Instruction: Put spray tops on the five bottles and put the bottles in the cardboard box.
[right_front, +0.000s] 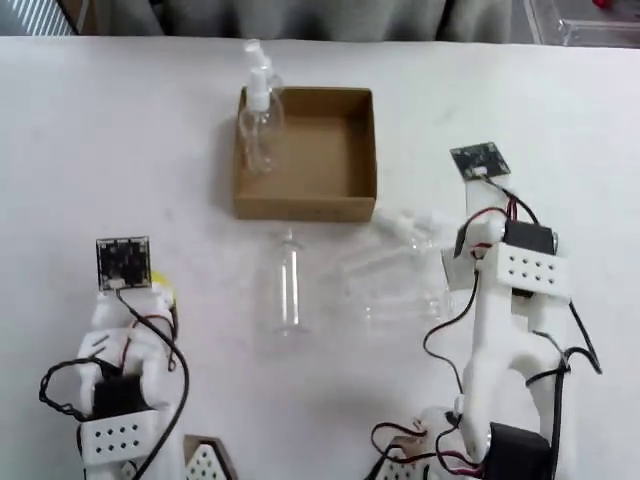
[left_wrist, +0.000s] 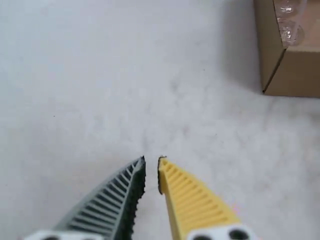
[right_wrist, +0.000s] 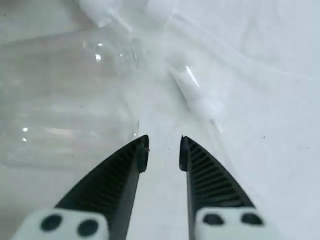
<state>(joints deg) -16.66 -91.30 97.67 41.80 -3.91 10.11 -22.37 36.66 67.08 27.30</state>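
High view: cardboard box (right_front: 340, 205) sits at 12 o'clock of the table (right_front: 120, 150), open side up. Two capped bottles (right_front: 260, 125) with white spray tops stand upright inside the box, in its 10 o'clock corner. An uncapped clear bottle (right_front: 288, 288) lies on its side at table centre, just at 6 o'clock of the box, neck toward the box. A loose pile of clear bottles and tops (right_front: 400, 270) lies at 3 o'clock of that bottle, touching or overlapping each other; exact count can't be told. Left arm (right_front: 120, 400) is at 7 o'clock, right arm (right_front: 505, 320) at 4 o'clock, its head beside the pile. Left gripper (left_wrist: 151, 172): grey and yellow fingers nearly pressed together, thin slit at the tips, holding nothing, over bare table, box corner at its 1 o'clock. Right gripper (right_wrist: 164, 150): black fingers slightly spread, nothing between them, low over the table, a lying clear bottle (right_wrist: 65, 105) at 10 o'clock of the tips, a loose top with tube (right_wrist: 197, 92) at 1 o'clock.
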